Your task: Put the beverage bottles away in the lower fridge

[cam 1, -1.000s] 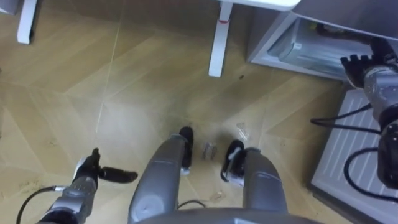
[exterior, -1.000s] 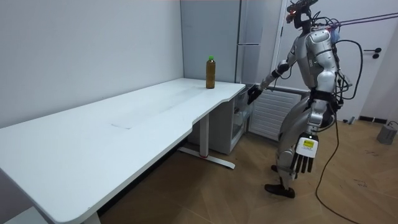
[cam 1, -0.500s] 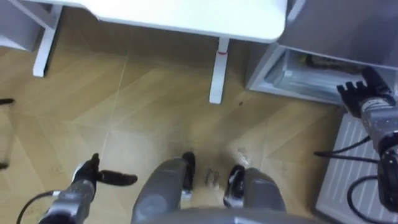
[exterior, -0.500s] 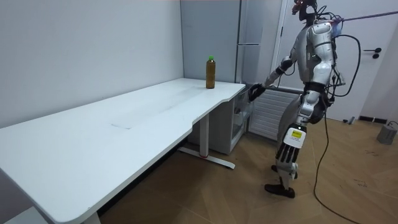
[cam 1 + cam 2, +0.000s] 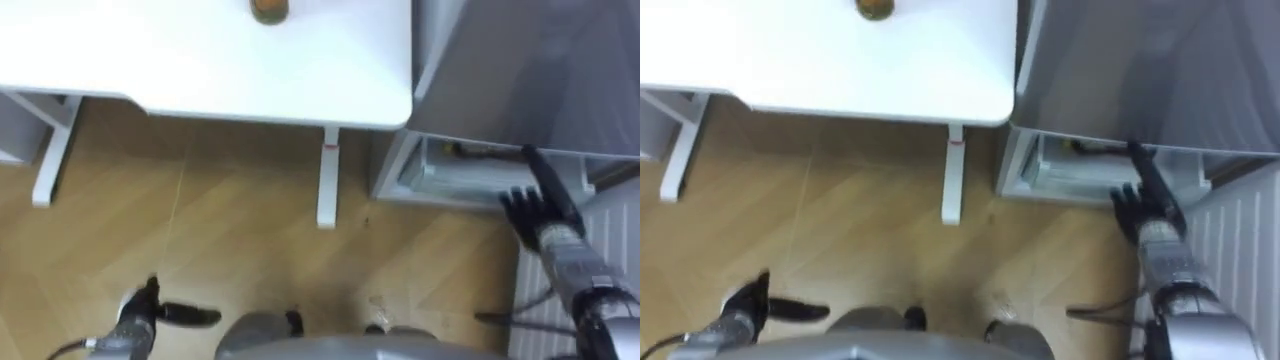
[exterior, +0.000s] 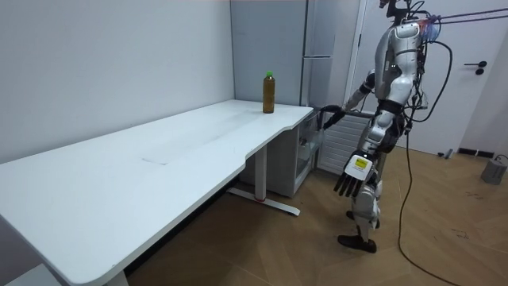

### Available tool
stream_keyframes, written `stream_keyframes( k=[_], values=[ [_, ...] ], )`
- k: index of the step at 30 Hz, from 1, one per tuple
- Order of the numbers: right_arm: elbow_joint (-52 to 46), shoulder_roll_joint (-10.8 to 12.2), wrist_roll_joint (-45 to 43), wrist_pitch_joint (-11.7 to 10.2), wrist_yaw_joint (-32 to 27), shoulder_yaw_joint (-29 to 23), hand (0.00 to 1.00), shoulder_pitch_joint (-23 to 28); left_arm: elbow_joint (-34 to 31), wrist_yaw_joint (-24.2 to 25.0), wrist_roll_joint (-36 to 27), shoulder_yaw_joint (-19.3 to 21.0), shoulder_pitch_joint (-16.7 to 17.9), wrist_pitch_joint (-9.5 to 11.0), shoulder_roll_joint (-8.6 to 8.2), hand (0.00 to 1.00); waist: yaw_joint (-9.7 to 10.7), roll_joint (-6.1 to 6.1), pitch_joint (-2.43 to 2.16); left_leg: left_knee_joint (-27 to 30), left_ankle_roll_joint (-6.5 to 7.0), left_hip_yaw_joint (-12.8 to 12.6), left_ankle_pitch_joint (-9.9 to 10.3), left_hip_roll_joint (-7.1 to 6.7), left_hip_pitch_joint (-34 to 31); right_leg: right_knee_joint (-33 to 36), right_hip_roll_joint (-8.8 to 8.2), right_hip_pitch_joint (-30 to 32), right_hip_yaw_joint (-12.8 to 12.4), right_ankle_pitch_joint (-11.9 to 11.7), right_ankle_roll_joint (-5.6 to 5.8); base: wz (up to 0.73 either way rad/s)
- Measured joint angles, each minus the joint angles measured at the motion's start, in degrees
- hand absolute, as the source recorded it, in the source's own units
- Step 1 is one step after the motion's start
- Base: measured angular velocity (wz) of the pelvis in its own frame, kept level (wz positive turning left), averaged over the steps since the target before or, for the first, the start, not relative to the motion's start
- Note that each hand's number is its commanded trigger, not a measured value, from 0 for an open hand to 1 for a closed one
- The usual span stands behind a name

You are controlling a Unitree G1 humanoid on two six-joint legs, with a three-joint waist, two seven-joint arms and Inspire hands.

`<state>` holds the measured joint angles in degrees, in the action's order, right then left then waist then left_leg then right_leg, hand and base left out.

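Standing taller, right hand (image 5: 537, 208) is reaching at the fridge (image 5: 520, 70), fingers spread.
Bottle (image 5: 268, 8) is waiting left of it; left hand (image 5: 140, 312) is dangling straight-fingered; rushing risks clipping the fridge.

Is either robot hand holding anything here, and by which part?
Nothing is held. The left robot hand and right robot hand are both open; the bottle stands on the table.

Eye views look down; room view afar; shared: table (image 5: 150, 60).
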<state>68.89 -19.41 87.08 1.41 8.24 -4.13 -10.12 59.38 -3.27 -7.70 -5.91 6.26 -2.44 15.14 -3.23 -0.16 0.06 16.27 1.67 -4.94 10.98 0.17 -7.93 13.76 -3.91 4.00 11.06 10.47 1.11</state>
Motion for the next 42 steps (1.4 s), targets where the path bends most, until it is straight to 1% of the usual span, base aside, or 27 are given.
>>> stream_keyframes(
  k=[2, 4, 5, 6, 7, 9, 10, 11, 12, 13, 16, 19, 20, 22, 25, 30, 31, 32, 33, 34, 36, 38, 40, 42],
  values=[
    [-1.1, 0.4, -1.2, 0.0, 0.7, -0.5, 0.0, 2.6, -0.1, 0.0, -0.1, 1.8, 1.4, 0.0, -0.56, 0.0, 0.0, 0.09, 0.0, -1.1, -0.03, -0.3, 0.0, -0.13, 1.7, -0.5, 0.07, -1.3, -0.3, 0.0, 0.03, -0.08],
    [-2.0, 2.1, -2.4, -0.1, 1.5, -2.1, 0.0, 6.1, -0.4, 0.0, 0.0, 4.6, 3.1, 0.0, -1.37, 0.0, 0.2, 0.16, 0.0, -2.4, -0.32, -0.6, 0.1, -0.03, 3.7, -1.3, 0.29, -3.0, -0.2, 0.0, 0.03, -0.07],
    [-2.0, 2.6, -2.7, -0.1, 1.7, -2.1, 0.0, 6.9, -0.4, -0.1, 0.2, 5.4, 3.5, 0.0, -1.65, 0.0, 0.2, 0.16, 0.0, -2.7, -0.42, -0.6, 0.1, 0.01, 4.3, -1.5, 0.35, -3.3, 0.0, 0.0, 0.03, -0.06],
    [-2.0, 3.4, -3.6, -0.1, 2.3, -2.1, 0.0, 8.6, -0.2, -0.3, 0.8, 6.4, 4.6, 0.0, -2.17, 0.0, 0.3, 0.21, 0.04, -2.8, -0.63, -0.6, 0.3, 0.06, 5.2, -2.2, 0.5, -4.2, 0.1, 0.0, 0.02, -0.06],
    [-1.6, 4.1, -4.5, -0.1, 2.9, -2.1, 0.0, 10.0, -0.1, -0.7, 1.1, 7.2, 4.9, 0.2, -2.81, 0.0, 0.4, 0.33, 0.08, -3.1, -0.75, -0.6, 0.4, 0.11, 6.0, -2.4, 0.6, -5.1, 0.1, 0.0, 0.02, -0.05],
    [-1.3, 5.3, -5.8, -0.1, 3.4, -2.1, 0.0, 11.9, -0.2, -1.1, 1.0, 7.8, 6.1, 0.4, -3.33, 0.0, 0.5, 0.48, 0.26, -3.7, -0.92, -0.8, 0.5, 0.24, 7.5, -2.6, 0.78, -6.2, 0.1, 0.0, 0.01, -0.08],
    [-1.3, 6.3, -6.1, 0.0, 3.8, -2.0, 0.0, 13.0, -0.3, -1.1, 1.1, 7.9, 6.6, 0.4, -3.32, 0.0, 0.4, 0.49, 0.18, -3.6, -1.08, -1.1, 0.7, 0.45, 8.0, -2.7, 0.97, -6.7, 0.0, 0.0, -0.02, -0.13],
    [-1.3, 6.7, -6.2, 0.0, 4.0, -1.8, 0.0, 13.4, -0.2, -1.1, 1.1, 8.0, 6.7, 0.4, -3.32, 0.0, 0.4, 0.49, 0.24, -3.7, -1.14, -1.1, 0.8, 0.52, 8.3, -2.9, 1.03, -7.1, 0.0, 0.0, -0.02, -0.11],
    [-1.3, 7.4, -6.6, 0.0, 4.3, -1.6, 0.0, 14.3, -0.1, -1.1, 1.2, 8.0, 7.2, 0.4, -3.33, 0.0, 0.5, 0.15, 0.39, -3.7, -1.19, -1.0, 0.9, 0.57, 8.6, -3.0, 1.08, -7.6, 0.0, 0.1, -0.06, 0.0],
    [-0.7, 8.0, -6.9, 0.0, 5.2, -1.6, 0.0, 15.1, 0.1, -1.1, 1.1, 8.2, 7.3, 0.5, -3.33, 0.0, 1.1, 0.24, 0.35, -3.6, -1.2, -0.9, 0.9, 0.55, 8.7, -3.2, 1.13, -8.2, 0.1, 0.1, -0.09, 0.05],
    [2.5, 8.3, -10.1, 0.6, 6.6, -1.6, 0.0, 16.2, 0.4, -1.4, 1.1, 8.3, 8.3, 0.6, -3.61, 0.0, 1.4, 0.07, 0.4, -3.8, -1.2, -0.6, 1.1, 0.43, 9.6, -3.3, 1.08, -9.1, 0.1, 0.3, -0.11, 0.02],
    [3.8, 8.8, -13.1, 0.8, 7.5, -1.4, 0.0, 18.3, 0.4, -1.6, 2.4, 8.4, 9.6, 0.6, -4.42, 0.0, 1.6, -0.23, 0.18, -3.6, -1.18, -0.6, 1.1, 0.32, 9.9, -4.2, 1.1, -9.8, 0.2, 0.4, -0.13, 0.05],
    [4.3, 8.9, -13.9, 0.8, 7.6, -1.1, 0.0, 18.4, 0.4, -1.6, 2.5, 8.4, 9.7, 0.6, -4.58, 0.0, 1.6, -0.26, 0.2, -3.6, -1.18, -0.6, 1.1, 0.32, 10.0, -4.2, 1.11, -10.0, 0.2, 0.4, -0.13, 0.03],
    [4.9, 9.0, -18.7, 0.8, 7.7, 0.8, 0.0, 18.9, 0.6, -1.6, 2.9, 8.4, 10.1, 0.5, -5.18, 0.0, 2.0, -0.38, 0.19, -3.5, -1.18, -0.5, 1.1, 0.33, 10.1, -4.1, 1.1, -10.1, 0.3, 0.5, -0.13, 0.04],
    [4.9, 9.2, -23.8, 0.8, 7.8, 3.0, 0.0, 19.3, 0.5, -1.6, 2.9, 8.4, 10.2, 0.5, -5.25, 0.0, 1.9, -0.76, 0.14, -3.5, -1.19, -0.4, 1.1, 0.34, 10.1, -4.2, 1.11, -10.2, 0.5, 0.5, -0.15, 0.01],
    [5.3, 9.6, -30.8, 0.8, 7.8, 4.0, 0.0, 19.3, 0.6, -1.6, 2.9, 8.4, 10.3, 0.5, -5.36, 0.0, 2.4, -1.03, 0.11, -3.5, -1.19, 0.3, 1.1, 0.17, 10.4, -4.5, 1.08, -10.8, 0.5, 0.5, -0.14, 0.05],
    [5.8, 9.7, -33.8, 0.9, 7.8, 3.9, 0.0, 19.2, 1.3, -1.6, 2.9, 8.7, 9.9, 0.5, -5.56, 0.0, 3.0, -1.09, 0.07, -3.5, -1.19, 0.5, 1.1, 0.03, 10.6, -5.2, 1.06, -11.5, 0.9, 0.5, -0.12, 0.12],
    [6.1, 9.7, -35.6, 0.9, 7.7, 3.9, 0.0, 19.0, 1.8, -1.6, 2.9, 9.4, 10.0, 0.5, -5.78, 0.0, 3.0, -1.12, 0.06, -3.5, -1.19, 0.5, 1.1, 0.01, 10.8, -5.2, 1.05, -11.7, 0.9, 0.5, -0.08, 0.09],
    [6.6, 9.8, -39.8, 0.9, 7.5, 4.0, 0.0, 18.9, 2.7, -1.7, 2.9, 10.4, 9.7, 0.5, -6.04, 0.0, 3.0, -1.18, 0.1, -3.5, -1.19, 0.4, 1.1, 0.01, 11.4, -5.3, 1.07, -12.2, 0.8, 0.6, -0.04, 0.0],
    [7.3, 9.9, -43.3, 1.1, 7.4, 4.0, 0.0, 18.8, 3.1, -1.8, 3.0, 10.5, 9.7, 0.6, -6.05, 0.0, 3.0, -1.22, 0.11, -3.6, -1.25, 0.4, 1.2, 0.01, 11.7, -5.3, 1.08, -12.5, 0.6, 0.7, 0.0, 0.0],
    [8.1, 9.9, -47.1, 1.2, 6.9, 4.0, 0.0, 18.5, 3.6, -2.5, 3.6, 10.5, 9.6, 0.5, -6.31, 0.0, 2.9, -1.19, 0.14, -3.6, -1.27, 0.4, 1.3, -0.01, 11.7, -5.4, 1.08, -12.5, 0.6, 0.8, 0.01, -0.02],
    [8.9, 9.9, -49.8, 1.2, 6.6, 3.1, 0.0, 17.7, 3.9, -2.5, 5.0, 11.9, 9.7, 0.2, -6.77, 0.0, 2.9, -1.15, 0.14, -3.7, -1.29, 0.4, 1.3, 0.01, 11.7, -5.8, 1.14, -12.4, 0.3, 0.7, 0.0, -0.04],
    [9.3, 9.7, -54.3, 1.3, 5.2, 2.8, 0.0, 16.4, 4.1, -2.5, 5.2, 14.2, 9.7, -0.2, -7.41, 0.0, 2.8, -1.17, 0.15, -3.7, -1.25, 0.3, 1.4, 0.02, 11.6, -6.0, 1.12, -12.4, 0.5, 0.8, 0.01, 0.0],
    [9.3, 9.6, -56.2, 2.0, 4.2, 2.8, 0.0, 16.0, 4.0, -2.6, 4.6, 14.8, 9.5, -0.8, -7.54, 0.0, 2.9, -1.21, 0.17, -3.6, -1.23, 0.4, 1.4, -0.01, 11.7, -5.9, 1.11, -12.8, 0.7, 0.7, 0.02, 0.07]
  ],
)
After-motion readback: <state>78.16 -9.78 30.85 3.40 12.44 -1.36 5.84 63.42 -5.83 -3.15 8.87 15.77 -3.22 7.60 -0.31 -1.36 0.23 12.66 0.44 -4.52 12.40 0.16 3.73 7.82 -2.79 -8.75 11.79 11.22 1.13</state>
